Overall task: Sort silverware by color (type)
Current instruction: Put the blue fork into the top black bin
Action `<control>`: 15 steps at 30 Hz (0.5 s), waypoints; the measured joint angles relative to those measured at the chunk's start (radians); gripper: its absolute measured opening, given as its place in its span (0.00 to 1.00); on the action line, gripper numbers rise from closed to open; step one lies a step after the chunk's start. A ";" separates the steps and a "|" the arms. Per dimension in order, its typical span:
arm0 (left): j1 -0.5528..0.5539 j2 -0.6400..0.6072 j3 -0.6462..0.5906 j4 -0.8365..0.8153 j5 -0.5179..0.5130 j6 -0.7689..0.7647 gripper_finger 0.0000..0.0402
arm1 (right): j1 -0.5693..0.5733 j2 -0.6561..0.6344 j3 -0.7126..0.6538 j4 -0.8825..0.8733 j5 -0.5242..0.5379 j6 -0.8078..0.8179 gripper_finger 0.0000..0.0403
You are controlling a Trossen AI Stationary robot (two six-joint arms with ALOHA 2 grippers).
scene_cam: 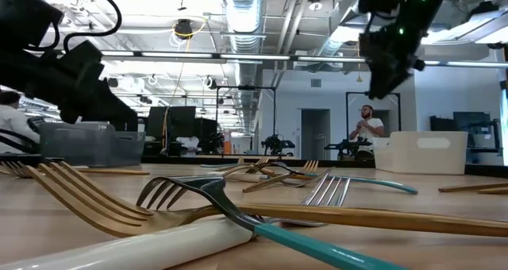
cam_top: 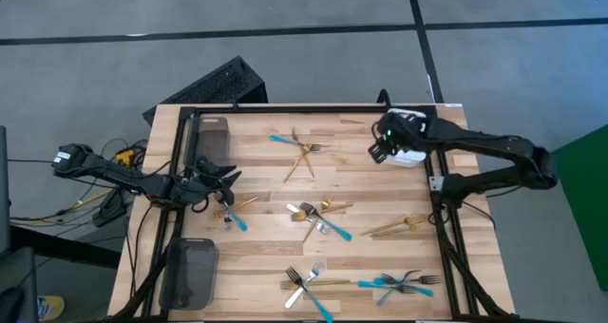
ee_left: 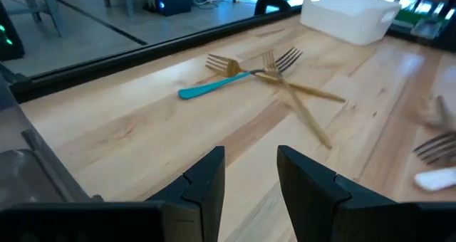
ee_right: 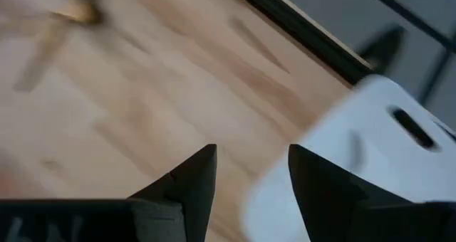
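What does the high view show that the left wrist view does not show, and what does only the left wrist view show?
Only the high view shows the whole table, both grey trays, the fork piles near the front edge and the right gripper above the white tray. Only the left wrist view shows the left gripper close up, its fingers open and holding nothing, low over bare wood. Both show the pile of a turquoise-handled fork crossed with gold forks at the table's far side, and the white tray.

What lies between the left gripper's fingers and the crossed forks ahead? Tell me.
Only bare wood: in the left wrist view, nothing lies on the table between the open left gripper and the crossed forks.
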 joint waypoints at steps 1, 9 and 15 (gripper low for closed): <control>0.000 0.000 0.000 0.020 0.019 -0.002 0.30 | 0.037 -0.001 0.000 0.022 0.000 0.008 0.49; -0.002 0.000 0.028 0.118 0.133 0.070 0.30 | 0.274 0.034 0.000 0.171 0.001 0.023 0.49; -0.002 0.001 0.029 0.205 0.156 0.139 0.30 | 0.382 0.044 0.000 0.202 0.010 0.089 0.49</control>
